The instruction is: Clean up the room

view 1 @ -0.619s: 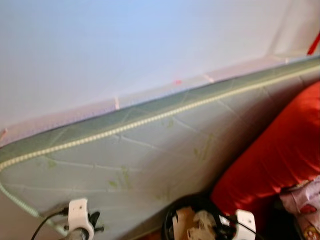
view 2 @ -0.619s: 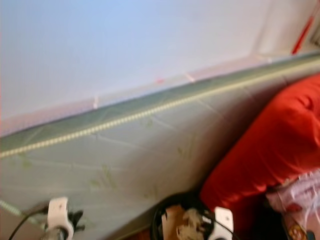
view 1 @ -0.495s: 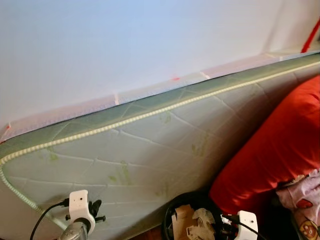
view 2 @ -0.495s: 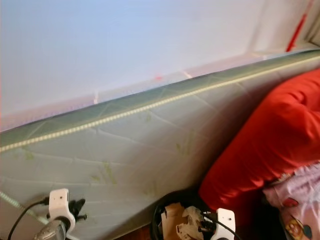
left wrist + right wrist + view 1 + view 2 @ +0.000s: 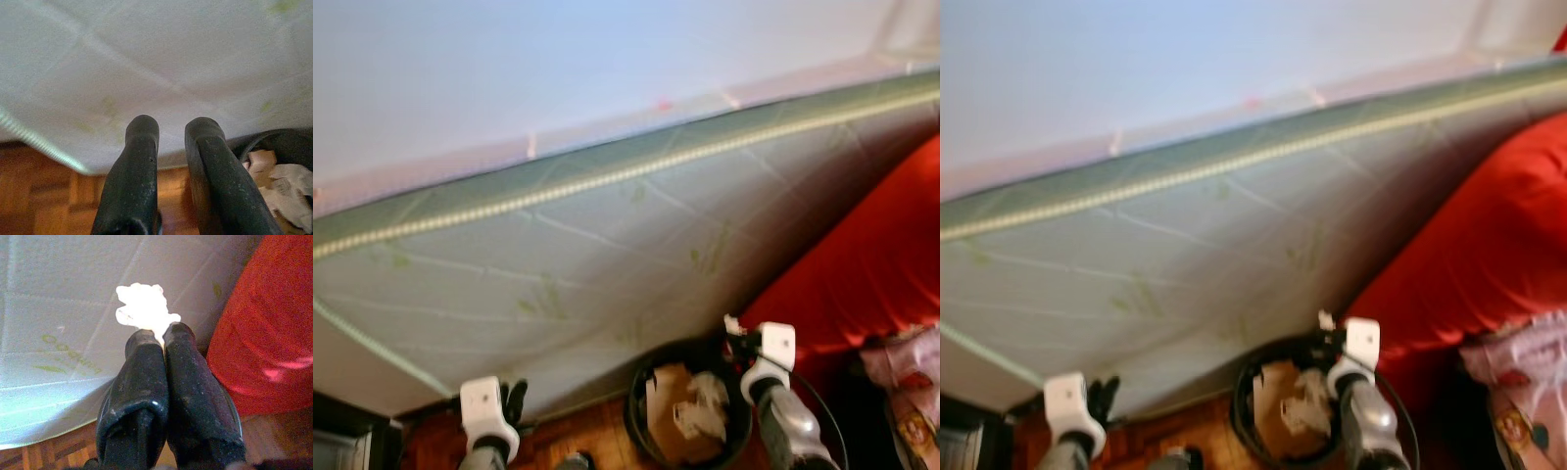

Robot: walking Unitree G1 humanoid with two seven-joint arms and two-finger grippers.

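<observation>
We see our right end effector [image 5: 159, 340] pinched closed on a crumpled white paper scrap [image 5: 144, 308], held up above the black trash bin [image 5: 690, 416]. The bin stands on the wooden floor [image 5: 582, 436] at the foot of a quilted mattress [image 5: 607, 264] leaning on the wall, beside a red cushion [image 5: 871, 279]. The head views show cardboard and paper inside the bin; the right wrist view shows the grip clearly. Our left end effector [image 5: 171, 129] hangs low near the mattress edge, fingers slightly parted, gripping nothing.

I am seeing a quilted mattress [image 5: 607, 264] leaning against the white wall [image 5: 558, 59], a red cushion [image 5: 871, 284] resting beside it.
</observation>
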